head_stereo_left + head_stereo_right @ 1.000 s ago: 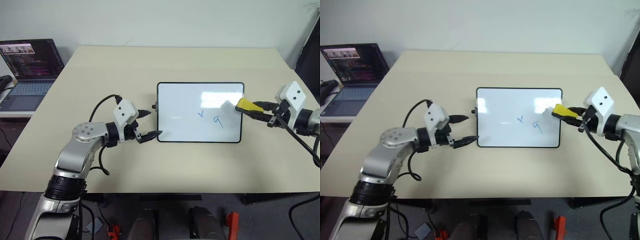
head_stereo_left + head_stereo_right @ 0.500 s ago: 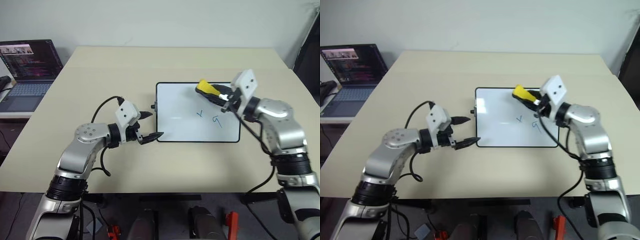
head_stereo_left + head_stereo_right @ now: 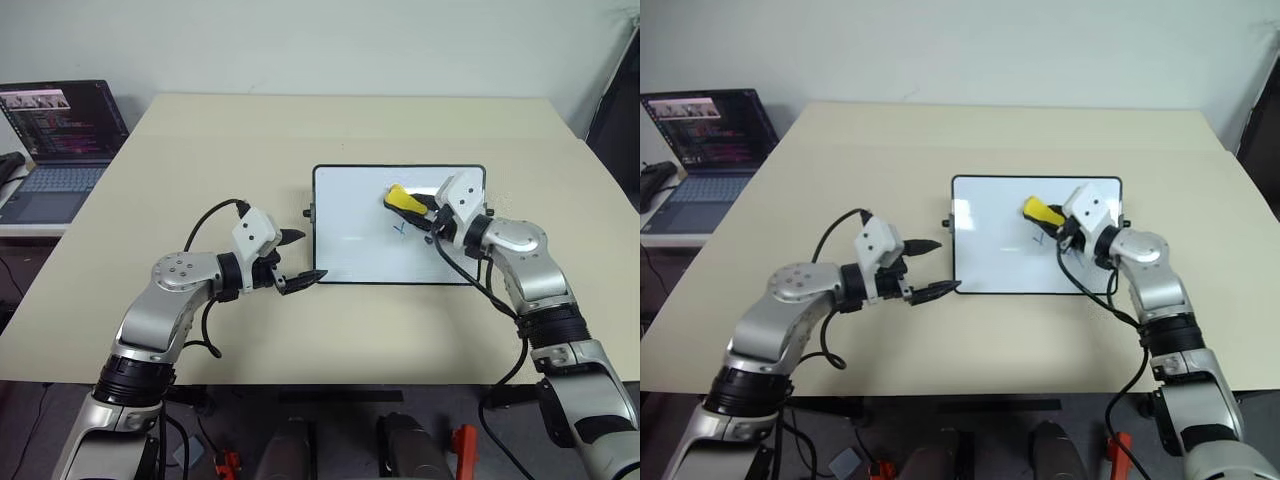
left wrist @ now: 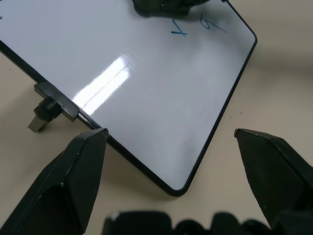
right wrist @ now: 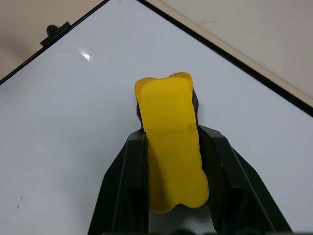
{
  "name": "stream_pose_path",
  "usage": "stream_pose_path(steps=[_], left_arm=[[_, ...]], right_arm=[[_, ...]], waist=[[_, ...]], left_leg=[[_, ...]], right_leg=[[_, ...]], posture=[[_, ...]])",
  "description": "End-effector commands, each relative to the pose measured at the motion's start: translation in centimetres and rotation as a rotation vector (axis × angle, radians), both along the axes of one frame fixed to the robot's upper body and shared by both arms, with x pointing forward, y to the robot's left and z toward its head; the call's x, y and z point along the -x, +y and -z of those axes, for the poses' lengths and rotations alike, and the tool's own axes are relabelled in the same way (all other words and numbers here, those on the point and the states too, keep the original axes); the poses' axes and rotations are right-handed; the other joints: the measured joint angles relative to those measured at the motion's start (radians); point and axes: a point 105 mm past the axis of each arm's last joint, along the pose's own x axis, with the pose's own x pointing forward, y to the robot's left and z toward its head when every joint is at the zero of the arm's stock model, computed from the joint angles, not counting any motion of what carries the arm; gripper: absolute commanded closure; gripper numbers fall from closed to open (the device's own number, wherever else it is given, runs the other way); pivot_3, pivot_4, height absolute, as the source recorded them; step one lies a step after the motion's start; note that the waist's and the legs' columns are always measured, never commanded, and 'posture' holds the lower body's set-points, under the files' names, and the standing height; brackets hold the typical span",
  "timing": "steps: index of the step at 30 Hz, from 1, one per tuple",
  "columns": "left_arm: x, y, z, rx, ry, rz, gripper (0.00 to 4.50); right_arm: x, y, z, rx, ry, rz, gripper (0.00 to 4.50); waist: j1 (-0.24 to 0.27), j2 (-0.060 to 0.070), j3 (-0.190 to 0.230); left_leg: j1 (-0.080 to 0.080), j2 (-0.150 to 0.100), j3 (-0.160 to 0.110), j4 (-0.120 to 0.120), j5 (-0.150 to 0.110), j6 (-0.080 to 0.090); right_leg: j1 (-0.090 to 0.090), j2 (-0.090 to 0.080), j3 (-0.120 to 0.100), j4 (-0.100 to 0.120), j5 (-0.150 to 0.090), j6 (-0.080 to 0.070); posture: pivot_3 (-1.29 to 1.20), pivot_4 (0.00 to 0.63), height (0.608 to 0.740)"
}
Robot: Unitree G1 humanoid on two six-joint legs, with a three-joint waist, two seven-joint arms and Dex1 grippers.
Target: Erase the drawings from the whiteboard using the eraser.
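The right gripper [image 5: 171, 147] is clamped on the eraser [image 3: 401, 198] over the whiteboard [image 3: 350, 235], just above the drawings [image 4: 179, 32]. The left gripper [image 3: 297, 260], fingers apart, sits at the board's near left corner (nothing between them). A laptop [image 3: 55, 140] sits off the table [image 3: 200, 130], far left.

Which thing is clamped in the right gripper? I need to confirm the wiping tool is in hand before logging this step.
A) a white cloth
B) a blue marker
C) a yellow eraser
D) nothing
C: the right gripper has its two black fingers closed on the sides of the yellow eraser, held above the whiteboard.
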Motion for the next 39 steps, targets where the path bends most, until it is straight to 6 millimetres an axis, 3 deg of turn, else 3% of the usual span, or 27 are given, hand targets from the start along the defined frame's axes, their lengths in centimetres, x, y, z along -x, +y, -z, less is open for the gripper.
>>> stream_pose_path(steps=[1,4,8,13,15,18,22,25,28,32,39], left_arm=[[0.2,-0.3,-1.3,0.007,-0.069,0.007,0.00],[0.2,-0.5,-1.3,0.010,-0.071,0.007,0.00],[0.2,-0.6,-1.1,0.014,-0.069,0.008,0.00],[0.1,-0.6,-1.1,0.017,-0.070,0.009,0.00],[0.1,-0.6,-1.2,0.014,-0.070,0.010,0.00],[0.0,-0.3,-1.5,0.010,-0.076,0.010,0.00],[0.0,0.1,-1.9,-0.001,-0.084,0.010,0.00],[-0.1,0.5,-2.2,-0.014,-0.090,0.007,0.00],[-0.2,0.7,-2.3,-0.020,-0.092,0.006,0.00],[-0.3,0.9,-2.5,-0.027,-0.091,0.006,0.00],[-0.5,1.1,-2.9,-0.031,-0.090,0.015,0.00]], right_arm=[[0.7,0.1,4.2,0.066,0.090,-0.019,3.39],[1.6,0.5,6.9,0.086,0.150,-0.047,3.39],[3.3,1.3,10.0,0.115,0.225,-0.096,3.40],[3.9,1.7,10.4,0.098,0.234,-0.106,3.40],[3.7,1.9,8.9,0.056,0.210,-0.116,3.40],[4.3,2.7,4.1,-0.075,0.171,-0.189,3.40],[7.0,2.3,-1.9,-0.072,0.152,-0.308,3.40],[8.4,0.4,-6.5,-0.074,0.104,-0.312,3.40],[8.7,-2.6,-9.1,-0.035,0.069,-0.233,3.40],[9.0,-6.5,-7.5,0.148,0.145,-0.109,3.40],[8.7,-12.7,-4.9,0.241,0.223,0.110,3.40]], waist=[[-0.001,0.000,0.000],[-0.006,-0.001,-0.001],[-0.017,-0.001,-0.001],[-0.021,-0.001,-0.001],[-0.021,-0.001,-0.001],[-0.021,0.000,-0.001],[-0.017,0.001,0.000],[-0.014,0.001,0.000],[-0.005,0.001,0.000],[0.004,0.001,0.000],[0.005,0.001,0.000]], left_leg=[[0.001,0.000,0.000,0.001,0.000,0.000],[0.005,0.002,-0.001,0.005,0.000,0.000],[0.026,0.002,-0.001,0.006,0.000,0.000],[0.038,0.005,-0.001,0.007,0.001,0.001],[0.038,0.006,-0.001,0.008,0.001,0.002],[0.034,0.006,-0.001,0.008,0.001,0.002],[0.018,0.006,-0.003,0.008,0.001,0.001],[0.009,0.006,-0.005,0.008,-0.001,-0.001],[0.004,0.006,-0.006,0.007,-0.002,-0.003],[0.002,0.005,-0.005,0.007,-0.004,-0.003],[0.002,0.005,-0.003,0.008,-0.004,-0.003]], right_leg=[[0.000,0.000,0.000,0.001,0.000,0.000],[0.007,0.002,-0.001,0.004,0.000,0.000],[0.030,0.003,-0.001,0.000,-0.005,0.001],[0.040,0.004,-0.001,0.002,-0.008,-0.004],[0.040,0.005,-0.001,0.003,-0.008,-0.005],[0.035,0.005,0.000,0.004,-0.007,-0.005],[0.020,0.005,-0.002,0.004,-0.002,-0.002],[0.012,0.005,-0.004,0.004,0.000,-0.004],[0.010,0.005,-0.005,0.002,-0.002,-0.004],[0.009,0.003,-0.006,-0.002,-0.002,-0.004],[0.009,0.003,-0.005,-0.002,-0.003,-0.003]], posture=[[0.00,0.150,0.740],[0.00,0.150,0.740],[0.00,0.150,0.740],[0.00,0.150,0.740],[0.00,0.150,0.740],[0.00,0.150,0.740],[0.00,0.150,0.740],[0.00,0.150,0.740],[0.00,0.150,0.740],[0.00,0.150,0.740],[0.00,0.150,0.740]])
